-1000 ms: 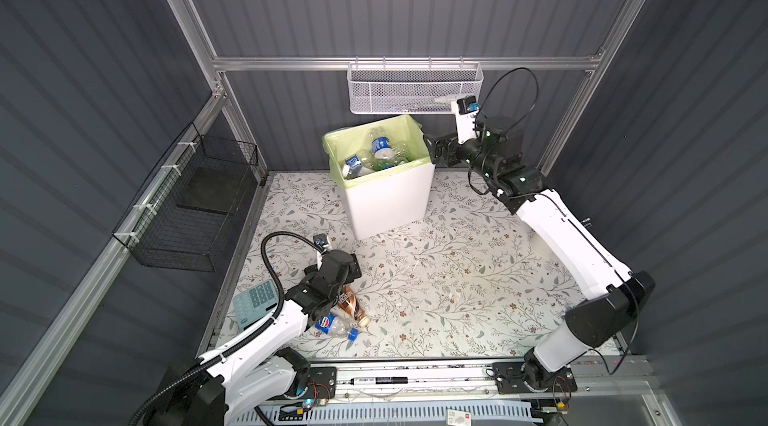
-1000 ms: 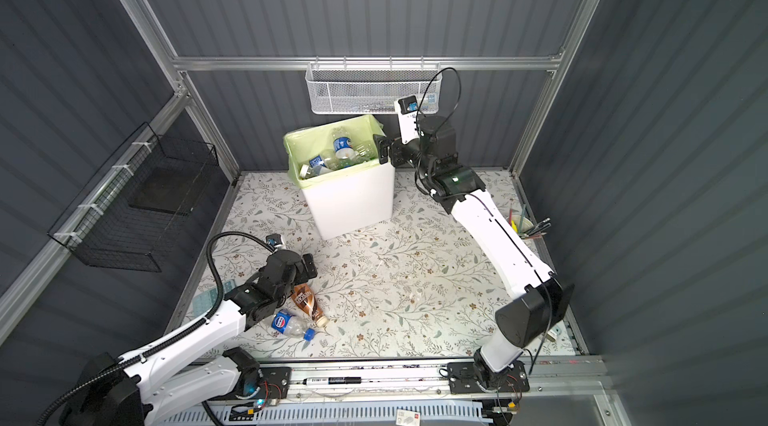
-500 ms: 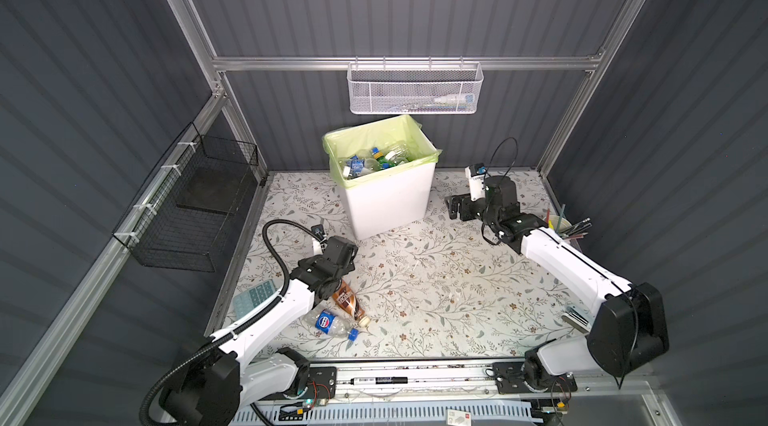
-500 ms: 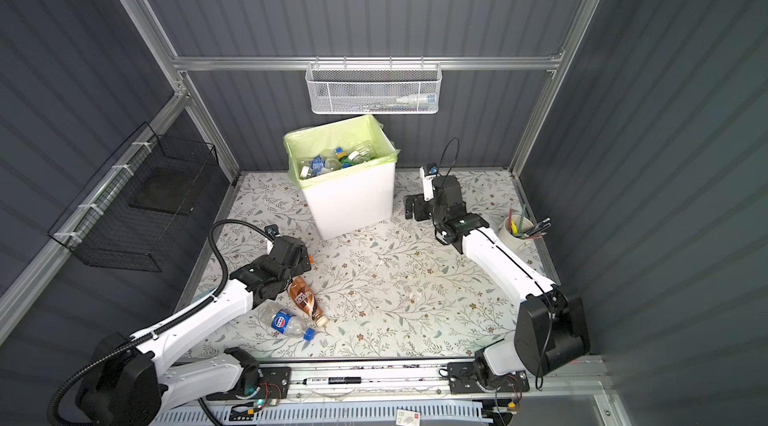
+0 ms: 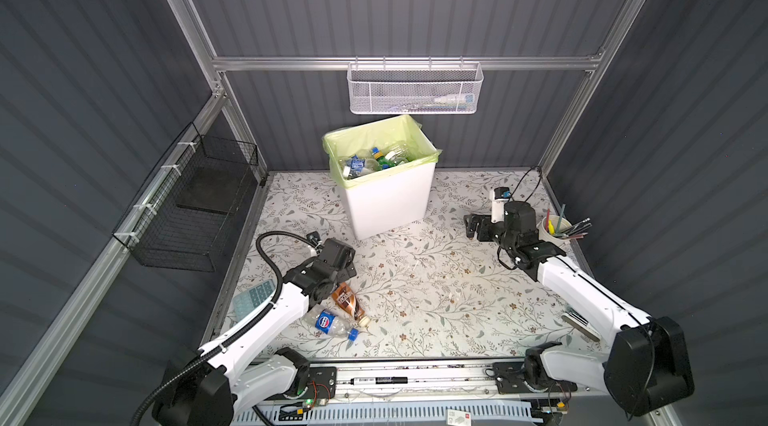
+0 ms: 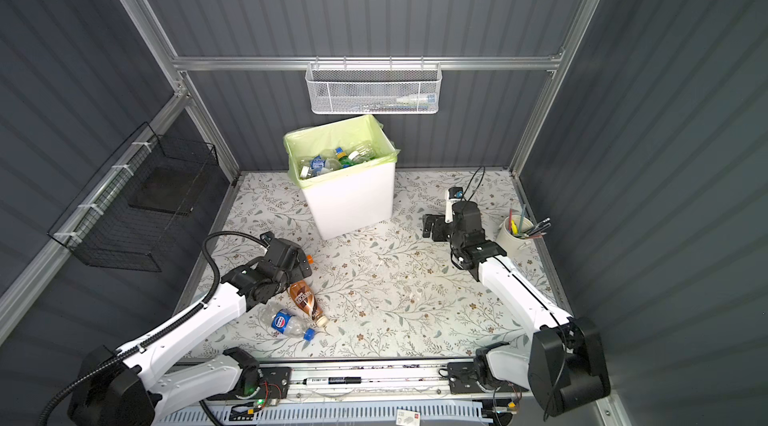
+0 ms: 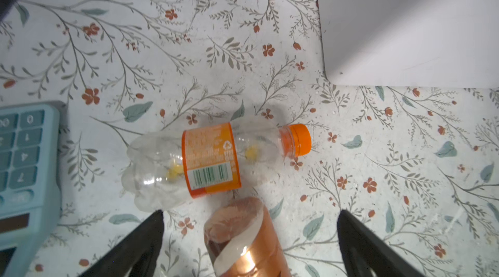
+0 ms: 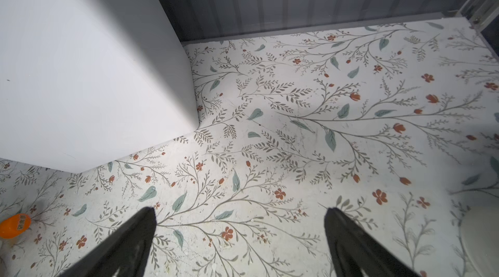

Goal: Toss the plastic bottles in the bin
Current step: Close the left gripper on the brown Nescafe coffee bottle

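Observation:
The bin [image 5: 386, 199] stands at the back middle, a white box with a yellow-green liner, and holds several plastic bottles [image 5: 370, 160]. Three more lie at the front left: a brown one [image 5: 348, 301], a clear one with a blue label and blue cap [image 5: 330, 323], and a clear orange-capped one [image 7: 213, 159]. My left gripper [image 7: 249, 212] hangs open just above them, the brown bottle's base between its fingers but untouched. My right gripper [image 5: 471, 226] is open and empty, low over the table right of the bin.
A blue calculator [image 5: 253, 299] lies left of the bottles. A white cup of pens [image 5: 555, 231] stands by my right wrist. A white mesh basket [image 5: 413, 89] hangs above the bin, and a black wire basket [image 5: 191, 212] on the left wall.
My right arm has swung down from the bin's rim to the table on its right. My left gripper has turned slightly, over the bottles.

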Robot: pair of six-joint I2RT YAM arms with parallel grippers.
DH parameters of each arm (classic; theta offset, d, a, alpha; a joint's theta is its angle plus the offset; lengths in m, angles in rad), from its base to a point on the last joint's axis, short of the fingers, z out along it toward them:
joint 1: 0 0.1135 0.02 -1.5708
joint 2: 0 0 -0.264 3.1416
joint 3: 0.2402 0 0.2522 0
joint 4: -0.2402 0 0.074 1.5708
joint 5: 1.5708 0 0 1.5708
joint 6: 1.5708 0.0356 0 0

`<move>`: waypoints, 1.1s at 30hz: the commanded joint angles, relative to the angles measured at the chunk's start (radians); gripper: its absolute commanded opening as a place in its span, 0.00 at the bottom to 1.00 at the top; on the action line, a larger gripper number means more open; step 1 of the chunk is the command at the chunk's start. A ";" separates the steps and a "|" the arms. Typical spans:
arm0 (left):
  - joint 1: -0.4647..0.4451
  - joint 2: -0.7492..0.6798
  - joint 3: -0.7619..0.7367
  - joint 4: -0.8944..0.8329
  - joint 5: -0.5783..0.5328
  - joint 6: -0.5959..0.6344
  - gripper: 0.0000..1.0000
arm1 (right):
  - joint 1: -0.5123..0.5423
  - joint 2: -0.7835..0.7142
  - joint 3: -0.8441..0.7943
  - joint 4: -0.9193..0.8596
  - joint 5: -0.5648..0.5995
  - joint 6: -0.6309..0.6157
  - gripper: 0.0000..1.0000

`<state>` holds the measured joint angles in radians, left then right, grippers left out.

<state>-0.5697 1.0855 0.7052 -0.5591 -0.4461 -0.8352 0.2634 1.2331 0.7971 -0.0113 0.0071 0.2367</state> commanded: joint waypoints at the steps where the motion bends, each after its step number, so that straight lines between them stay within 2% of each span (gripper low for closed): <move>1: -0.038 -0.001 -0.008 -0.052 0.023 -0.150 1.00 | -0.011 -0.016 -0.015 0.028 -0.003 0.026 0.99; 6: -0.124 0.034 -0.005 -0.047 -0.024 -0.248 1.00 | -0.021 -0.011 -0.021 0.027 -0.012 0.033 0.99; 15: -0.152 0.062 -0.047 -0.019 -0.019 -0.345 0.99 | -0.034 -0.018 -0.038 0.027 -0.022 0.041 0.99; 33: -0.154 0.180 -0.102 0.172 0.053 -0.344 0.91 | -0.055 -0.030 -0.048 0.017 -0.036 0.047 0.99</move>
<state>-0.7197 1.2434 0.6147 -0.4309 -0.4164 -1.1717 0.2142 1.2194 0.7643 0.0040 -0.0231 0.2775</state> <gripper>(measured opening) 0.917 0.991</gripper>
